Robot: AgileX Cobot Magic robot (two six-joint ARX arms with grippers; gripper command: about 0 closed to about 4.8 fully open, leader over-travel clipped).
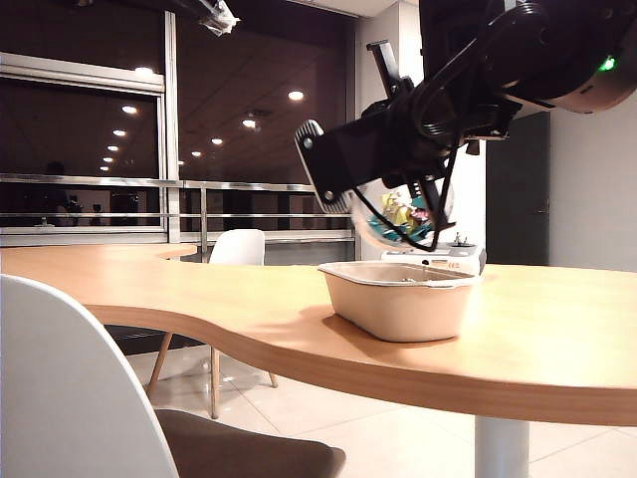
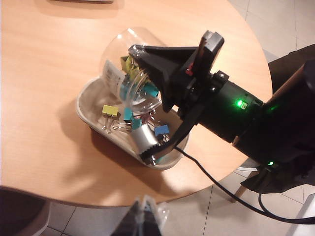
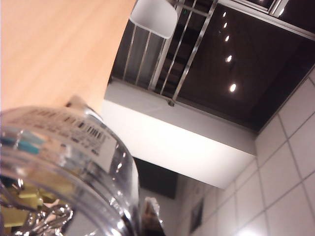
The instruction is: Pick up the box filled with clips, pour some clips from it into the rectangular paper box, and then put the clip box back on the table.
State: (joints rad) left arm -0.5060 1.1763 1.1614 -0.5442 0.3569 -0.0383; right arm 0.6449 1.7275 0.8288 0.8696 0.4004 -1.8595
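- Exterior view: right gripper (image 1: 403,204) clenched on the clip box (image 1: 410,214), tilted just above the paper box (image 1: 398,297)
- Left wrist view: left gripper (image 2: 142,219) indeterminate; clips (image 2: 110,110) lie in the tray beneath the tub
- Right wrist view: tub fills the foreground, table (image 3: 54,44) beyond

One clear clip tub (image 2: 129,69), one beige paper tray (image 1: 398,299), one wooden worktop (image 1: 249,309), two white chairs (image 1: 237,249), one grey device (image 1: 438,257), four or more loose clips (image 2: 110,110) in the tray, exact number unclear
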